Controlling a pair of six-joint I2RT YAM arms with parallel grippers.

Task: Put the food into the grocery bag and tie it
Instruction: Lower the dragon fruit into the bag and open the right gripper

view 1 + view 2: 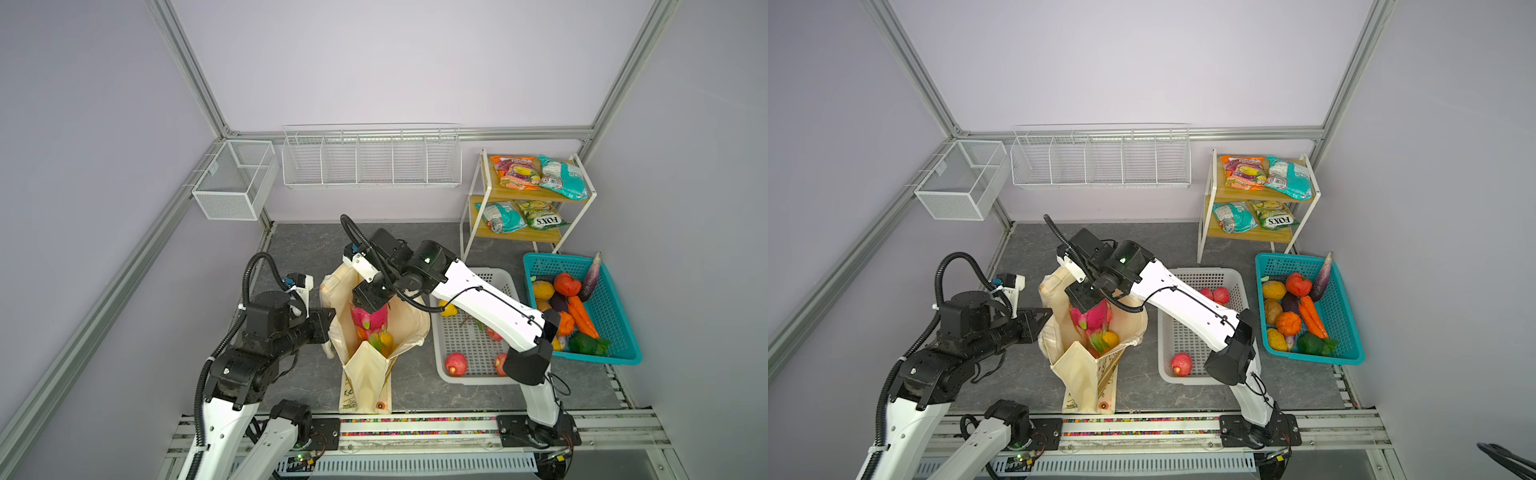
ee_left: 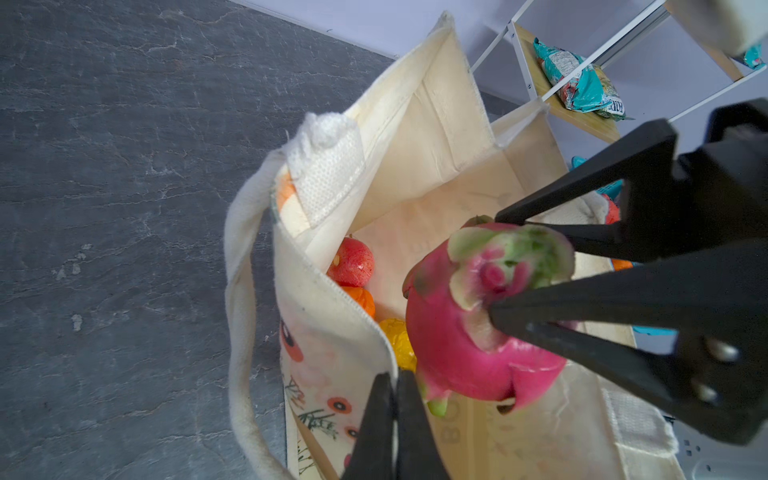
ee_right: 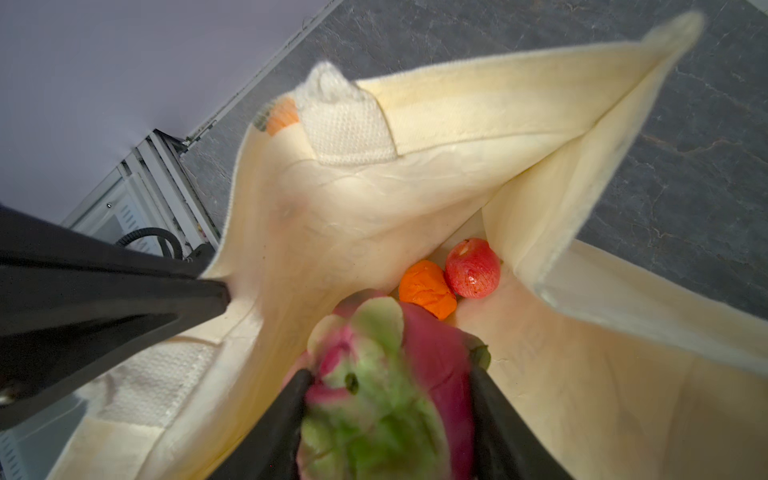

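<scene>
**Q:** Work surface?
**A:** A dark grey stone-pattern table (image 1: 307,245) with lilac walls. The bag (image 1: 365,370) stands open near the table's centre in both top views.

**Q:** Left gripper?
**A:** The left gripper (image 2: 395,376) has its jaws pressed together on the cloth rim at the bag's 9 o'clock side.

**Q:** Right gripper?
**A:** The right gripper (image 3: 390,376) is clamped on the dragon fruit (image 1: 368,318), with one finger on each side of its green-tipped end. The fruit hangs directly beneath the gripper, in the bag's open mouth.

**Q:** Bag contents?
**A:** A red apple (image 3: 473,268), an orange (image 3: 428,289) and a yellow fruit (image 2: 399,340) lie at the bottom.

**Q:** Other food?
**A:**
- **3 o'clock from the bag:** apples (image 1: 456,364) lie in the white basket (image 1: 465,345).
- **Beyond the white basket:** the teal basket (image 1: 611,307) holds more produce.
- **1 o'clock from the bag:** packets (image 1: 561,176) lie on the shelf (image 1: 523,235).
</scene>
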